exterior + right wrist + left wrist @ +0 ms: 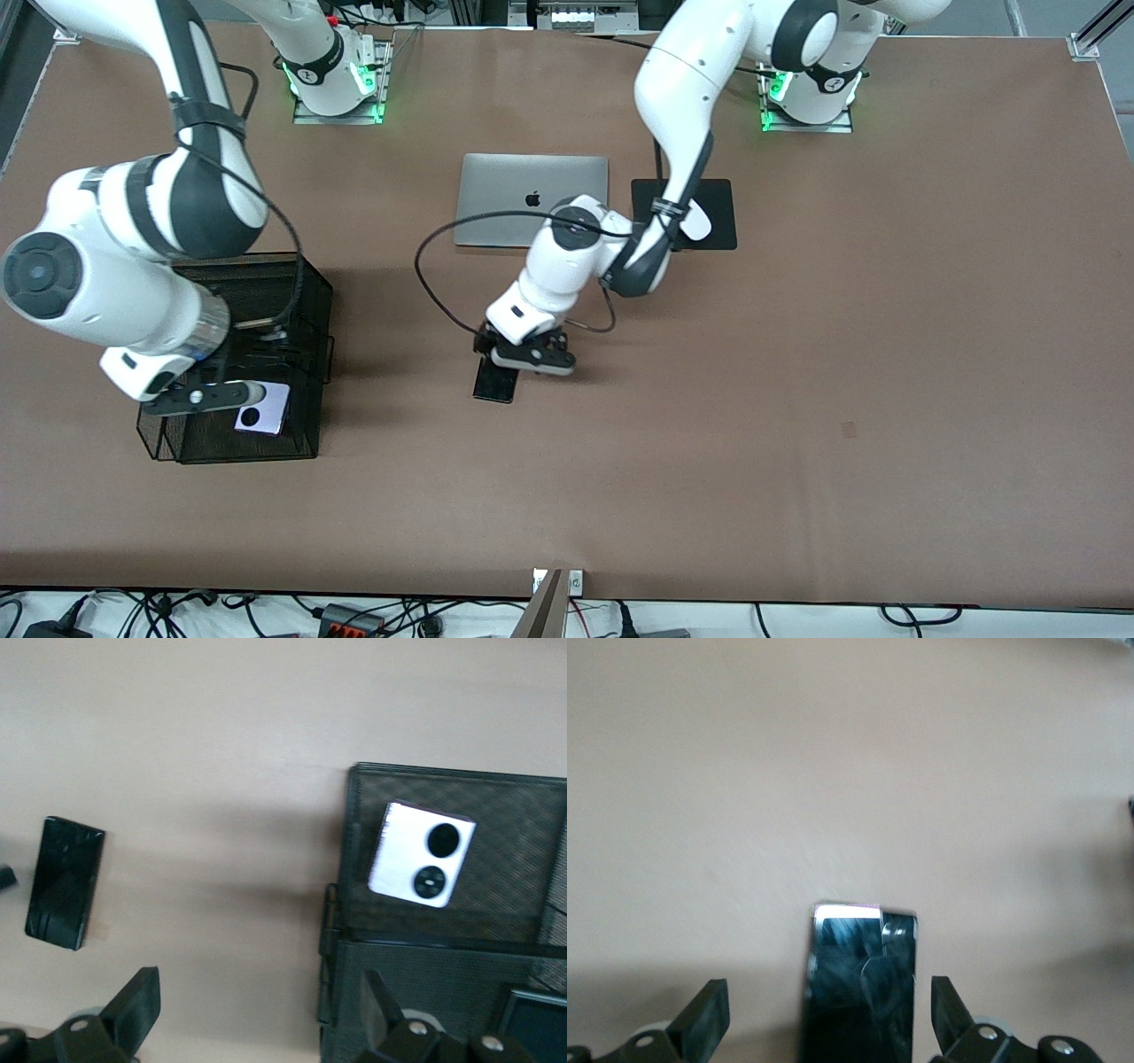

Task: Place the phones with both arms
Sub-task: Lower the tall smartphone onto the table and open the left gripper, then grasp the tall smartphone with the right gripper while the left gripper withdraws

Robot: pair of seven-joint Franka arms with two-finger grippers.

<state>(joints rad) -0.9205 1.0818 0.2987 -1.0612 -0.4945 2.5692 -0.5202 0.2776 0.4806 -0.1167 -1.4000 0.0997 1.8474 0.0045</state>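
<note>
A long slim black phone (pixel 494 383) lies flat on the brown table near its middle. My left gripper (pixel 521 361) hangs low over it, open. In the left wrist view the phone (pixel 859 983) sits between the two fingers (pixel 704 1019) with a gap on each side. A lavender-white phone (pixel 262 409) with two black circles lies in a black mesh basket (pixel 213 439) at the right arm's end. My right gripper (pixel 213 394) is over the basket's edge, open and holding nothing. The right wrist view shows that phone (pixel 421 853) and the black phone (pixel 64 881).
A closed silver laptop (pixel 532 199) lies farther from the front camera than the black phone. Beside it is a black pad (pixel 709 232) with a white mouse (pixel 697 223), partly hidden by the left arm. A dark flat thing (pixel 534 1028) shows in the basket's neighbouring compartment.
</note>
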